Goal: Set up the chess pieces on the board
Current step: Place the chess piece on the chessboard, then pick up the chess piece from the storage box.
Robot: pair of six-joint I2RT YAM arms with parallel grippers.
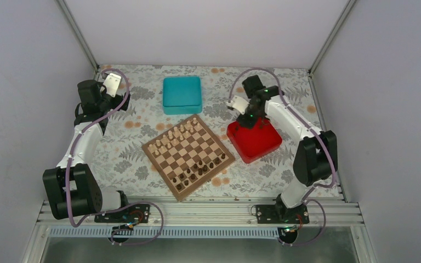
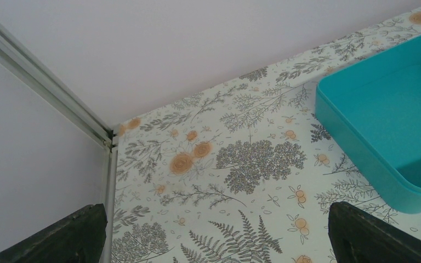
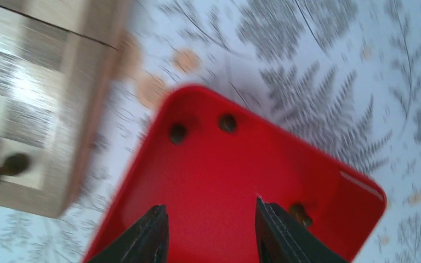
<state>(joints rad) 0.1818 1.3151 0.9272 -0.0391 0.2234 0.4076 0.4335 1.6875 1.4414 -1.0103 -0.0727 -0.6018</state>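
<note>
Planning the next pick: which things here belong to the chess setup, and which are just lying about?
Job: square wooden checkered chessboard; tiny dark brown wooden chess pieces on it, three more apparently in the red square tray; pale beige chess pieces, already lined up on the board.
Lying about: teal square box.

Plain white walls (image 1: 197, 33) w/ alu corner posts (image 1: 79, 35), floral-print tabletop (image 1: 126, 159).
</note>
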